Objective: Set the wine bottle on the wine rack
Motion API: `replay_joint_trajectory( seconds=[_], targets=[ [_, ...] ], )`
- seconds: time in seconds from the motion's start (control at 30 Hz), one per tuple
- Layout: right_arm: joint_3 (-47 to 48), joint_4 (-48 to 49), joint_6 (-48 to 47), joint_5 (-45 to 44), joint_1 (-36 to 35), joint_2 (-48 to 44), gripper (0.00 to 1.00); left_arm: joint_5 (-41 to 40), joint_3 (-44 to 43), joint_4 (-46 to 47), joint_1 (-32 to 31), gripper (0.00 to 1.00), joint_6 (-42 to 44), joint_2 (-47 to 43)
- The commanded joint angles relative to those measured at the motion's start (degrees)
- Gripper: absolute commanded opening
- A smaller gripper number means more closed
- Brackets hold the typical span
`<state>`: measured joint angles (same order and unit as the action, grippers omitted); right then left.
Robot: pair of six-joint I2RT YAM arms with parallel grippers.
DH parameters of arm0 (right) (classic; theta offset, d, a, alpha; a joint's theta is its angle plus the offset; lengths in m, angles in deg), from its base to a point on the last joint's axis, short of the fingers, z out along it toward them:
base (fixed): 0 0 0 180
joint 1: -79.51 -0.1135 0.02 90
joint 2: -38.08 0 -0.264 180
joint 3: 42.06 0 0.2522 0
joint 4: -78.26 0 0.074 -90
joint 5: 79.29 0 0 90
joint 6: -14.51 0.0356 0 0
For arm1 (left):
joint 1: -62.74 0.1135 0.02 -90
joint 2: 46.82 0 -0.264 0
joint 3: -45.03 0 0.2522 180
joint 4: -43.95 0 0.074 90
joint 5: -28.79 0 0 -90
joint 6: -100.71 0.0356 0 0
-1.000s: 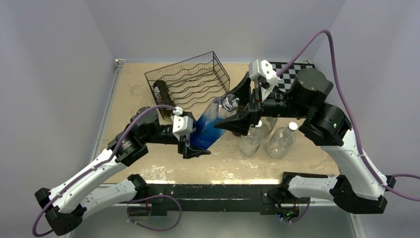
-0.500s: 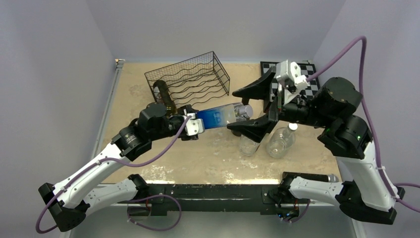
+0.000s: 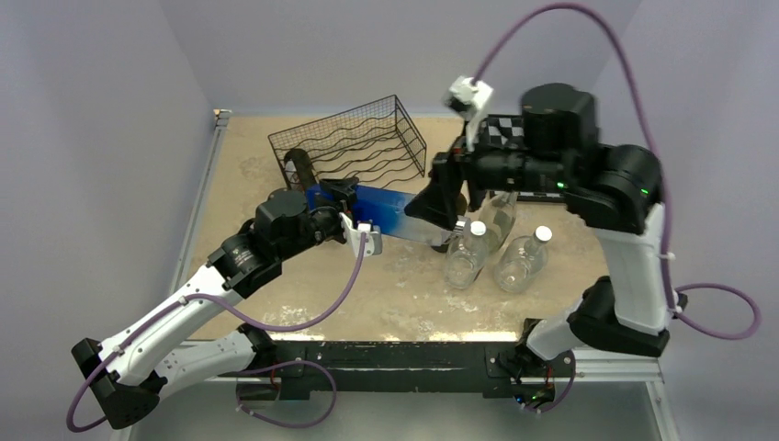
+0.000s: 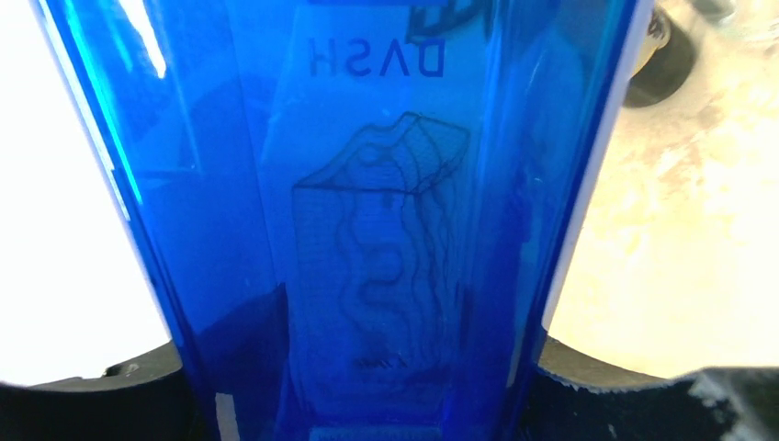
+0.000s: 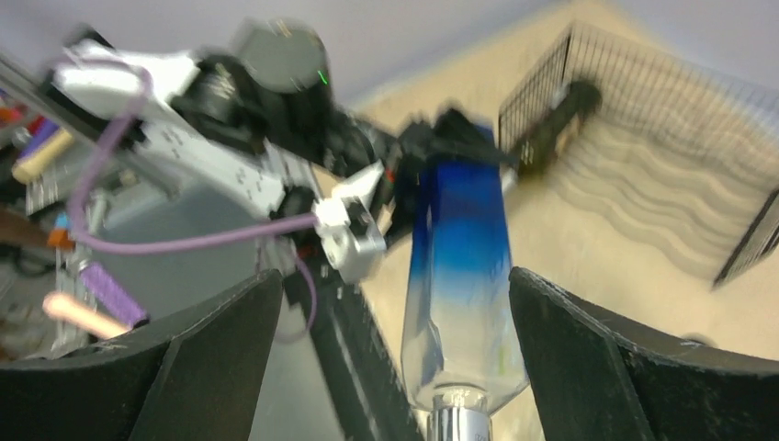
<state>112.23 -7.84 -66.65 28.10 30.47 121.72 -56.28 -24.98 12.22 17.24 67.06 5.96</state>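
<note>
Wine bottle (image 3: 386, 209): blue, clear toward neck, held roughly level above counter (image 3: 404, 294), just in front of wine rack (image 3: 354, 147). Left tool (image 3: 335, 204) clamped on base end. Right tool (image 5: 393, 280) spread wide, above bottle, no contact. Judgement: glass, so heavy, rigid, slick, breakable. Broad body gives surer hold than neck. One-end hold may let neck droop.

Blue wine bottle (image 3: 388, 209) horizontal, black wine rack (image 3: 354, 149) beyond

wine bottle (image 3: 386, 209) before wine rack (image 3: 356, 145) | clear bottles (image 3: 467, 260) to its right
</note>
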Motion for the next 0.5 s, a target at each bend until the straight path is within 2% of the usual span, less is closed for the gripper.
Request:
replay_joint_trajectory(
  seconds=[0.0, 0.27, 0.47],
  targets=[
    [-3.23, -12.90, 3.40, -0.83, 0.34, 3.20, 0.92, -1.85, -1.88, 13.20, 0.12, 0.00, 6.68, -1.22],
    [-10.06, -15.51, 2.96, -3.13, 0.34, 6.12, 0.93, -1.83, -1.81, 14.79, 0.13, 0.00, 9.87, -0.42],
    [-16.01, -12.99, 3.15, -4.05, 0.26, 5.87, 0.92, -2.97, -1.51, 16.60, 0.08, 0.00, 11.41, -0.53]
  ],
)
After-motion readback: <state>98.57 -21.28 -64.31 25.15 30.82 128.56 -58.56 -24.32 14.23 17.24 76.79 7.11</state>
